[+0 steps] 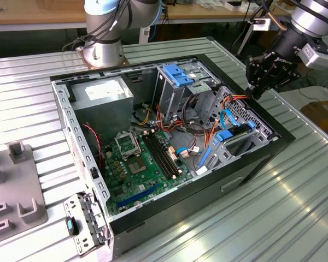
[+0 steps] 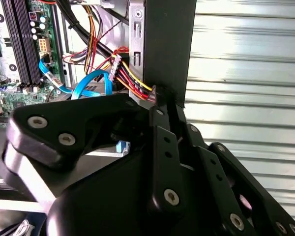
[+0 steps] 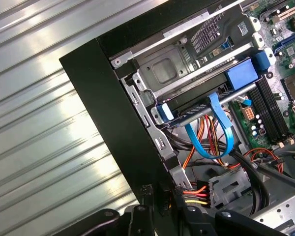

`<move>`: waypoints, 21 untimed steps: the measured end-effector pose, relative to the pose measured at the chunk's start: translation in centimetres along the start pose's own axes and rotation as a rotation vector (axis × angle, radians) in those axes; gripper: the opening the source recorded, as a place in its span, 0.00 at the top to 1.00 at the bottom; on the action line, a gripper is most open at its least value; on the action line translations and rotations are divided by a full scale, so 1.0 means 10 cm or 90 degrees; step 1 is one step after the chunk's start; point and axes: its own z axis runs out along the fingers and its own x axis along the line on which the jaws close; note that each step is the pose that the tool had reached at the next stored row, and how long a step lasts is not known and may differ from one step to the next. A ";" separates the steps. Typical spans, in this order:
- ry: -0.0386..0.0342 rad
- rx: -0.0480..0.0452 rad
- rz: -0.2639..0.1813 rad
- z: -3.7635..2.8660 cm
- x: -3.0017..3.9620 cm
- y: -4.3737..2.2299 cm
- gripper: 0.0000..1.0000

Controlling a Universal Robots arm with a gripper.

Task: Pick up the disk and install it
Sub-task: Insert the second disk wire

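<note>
Heads up, a lot of this is hard to read: the silver-grey hard disk in its blue plastic rails (image 3: 199,98) sits edge-on in the metal drive cage at the front corner of the open black computer case (image 1: 208,188), so its label face is hidden and you mostly see a dark slab with blue ends. A flat blue data cable (image 3: 221,128) loops right in front of it. The black robot gripper (image 1: 253,91) blocks a big chunk of the second wrist view, and I honestly can't tell how far open it is or whether it's got hold of anything. Everything sits on a ribbed silver metal table (image 1: 295,191), with a grey fixture block (image 1: 16,191) at the exterior view's left and a wooden bench (image 1: 38,11) behind. Inside the case there's a green motherboard (image 1: 136,169) and a big grey power-supply box (image 1: 101,95). The arm's base (image 1: 101,49) is bolted down behind the case. The wrist slants down from the exterior view's upper right, gripper tip at the case rim, just beside a red, yellow and black wire bundle (image 2: 125,73) and near the disk.
</note>
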 end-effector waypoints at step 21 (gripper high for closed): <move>0.0002 0.0002 0.000 -0.158 -0.046 0.011 0.83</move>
